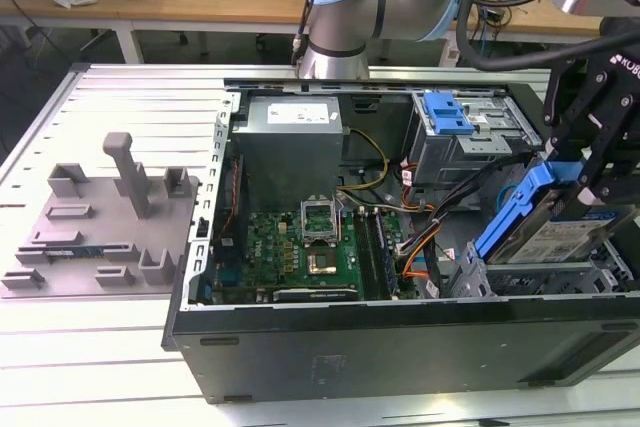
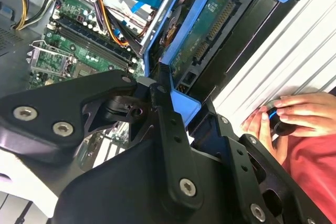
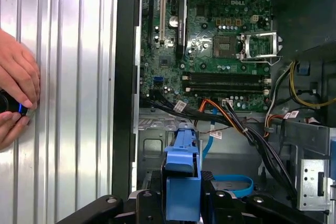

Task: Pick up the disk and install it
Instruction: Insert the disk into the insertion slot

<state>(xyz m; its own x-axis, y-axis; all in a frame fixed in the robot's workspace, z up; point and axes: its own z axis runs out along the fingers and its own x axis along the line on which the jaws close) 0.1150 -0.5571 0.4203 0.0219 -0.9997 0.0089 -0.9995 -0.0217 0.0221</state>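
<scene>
We see the gripper (image 1: 583, 179) clamped on the disk (image 1: 560, 235), gripping it by the blue rail. In the first wrist view the gripper (image 3: 181, 200) straddles the disk (image 3: 181, 182), seen edge-on; its fingers (image 3: 211, 203) press the blue plastic from both sides w/ no gap showing.

The disk hangs tilted, label side facing the exterior camera and one end raised, over the grey cage (image 1: 545, 275). That cage is in the corner of the case (image 1: 400, 347) toward the exterior view's right. We can't tell if the disk's low end touches the cage. In the second wrist view the disk (image 2: 207, 35) shows its green board side inside the blue frame, w/ the gripper (image 2: 189, 109) closed round its near end.

Elsewhere in the case:
- mobo (image 1: 300, 247) lies flat mid-case, PSU (image 1: 292, 137) behind it
- cables (image 1: 420, 237) run btwn mobo and cage
- a bay (image 1: 490, 142) w/ a blue latch (image 1: 445, 112) on top stands at the back

Outside the case, on the exterior view's left, a grey fixture (image 1: 110, 217) sits on the ribbed table (image 1: 130, 97). In the first wrist view a person's hands (image 3: 16, 85) rest on the table beside the case, cupped round a small dark object (image 3: 9, 103).
</scene>
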